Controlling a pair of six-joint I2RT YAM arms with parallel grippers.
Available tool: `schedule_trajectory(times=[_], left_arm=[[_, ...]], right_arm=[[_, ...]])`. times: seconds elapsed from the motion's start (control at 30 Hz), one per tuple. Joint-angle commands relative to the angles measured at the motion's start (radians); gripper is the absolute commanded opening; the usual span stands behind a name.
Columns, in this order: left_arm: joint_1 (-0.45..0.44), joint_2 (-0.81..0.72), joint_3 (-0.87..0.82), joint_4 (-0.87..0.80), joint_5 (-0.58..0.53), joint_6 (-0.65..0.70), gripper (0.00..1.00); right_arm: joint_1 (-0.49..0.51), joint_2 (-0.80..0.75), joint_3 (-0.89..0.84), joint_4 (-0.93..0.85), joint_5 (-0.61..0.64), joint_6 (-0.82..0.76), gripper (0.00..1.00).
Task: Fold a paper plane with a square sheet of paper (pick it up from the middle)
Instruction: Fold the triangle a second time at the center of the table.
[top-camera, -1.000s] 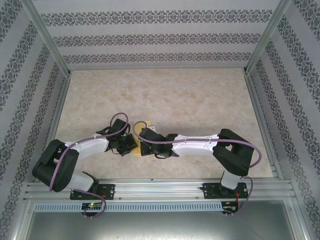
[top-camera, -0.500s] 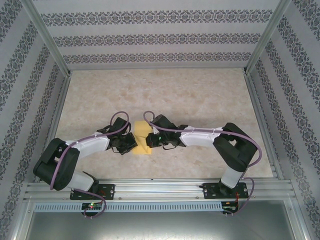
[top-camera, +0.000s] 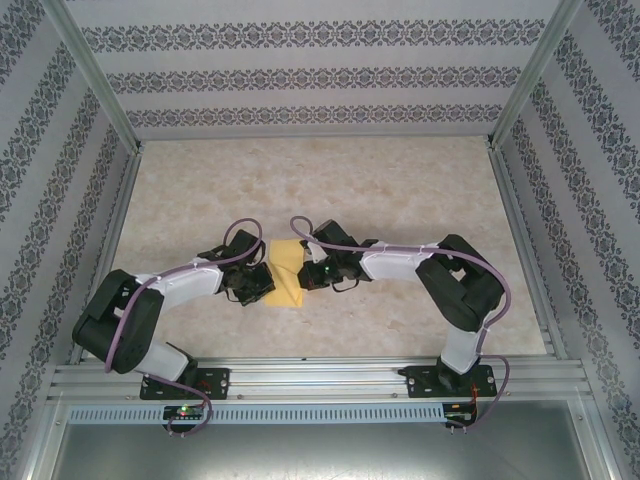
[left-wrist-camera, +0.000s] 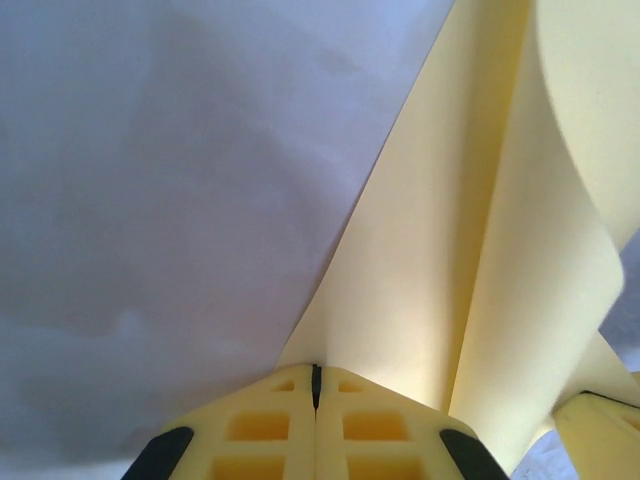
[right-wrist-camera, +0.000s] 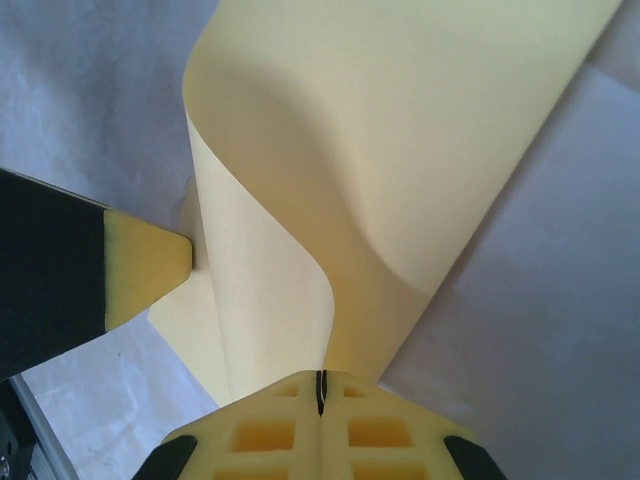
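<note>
The square sheet of paper (top-camera: 288, 268) is plain yellow and lies between my two grippers at the table's near middle. My left gripper (top-camera: 266, 287) is shut on its left edge. In the left wrist view the sheet (left-wrist-camera: 430, 250) fans out from the closed left gripper (left-wrist-camera: 316, 372), showing long creases. My right gripper (top-camera: 306, 275) is shut on the right side. In the right wrist view the sheet (right-wrist-camera: 400, 130) curls up and over from the closed right gripper (right-wrist-camera: 321, 380). A left fingertip (right-wrist-camera: 145, 270) touches the paper there. No paper plane shape is in view.
The marbled beige table (top-camera: 400, 190) stretches behind and to both sides of the arms. Patterned walls (top-camera: 320, 75) with metal posts enclose it. An aluminium rail (top-camera: 320, 378) runs along the near edge.
My right gripper has drawn back to the right, off the paper's middle, uncovering more of the sheet. The left gripper has shifted slightly and stays pinched.
</note>
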Motion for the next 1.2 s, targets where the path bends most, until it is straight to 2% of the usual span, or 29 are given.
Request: schedule_trajectory(times=[0.0,0.27,0.8,1.17], left_arm=[[-0.011,0.039,0.009,-0.078,-0.062,0.040,0.04],[-0.011,0.051,0.041,-0.136,-0.103,0.072,0.04],[-0.012,0.071,0.060,-0.151,-0.111,0.084,0.04],[-0.011,0.073,0.063,-0.156,-0.113,0.086,0.04]], right_arm=[[-0.012,0.030,0.042,-0.034,-0.048,-0.054,0.00],[-0.026,0.079,0.102,-0.091,-0.071,-0.103,0.00],[-0.053,0.144,0.196,-0.181,-0.105,-0.185,0.01],[-0.059,0.140,0.206,-0.200,-0.064,-0.188,0.01]])
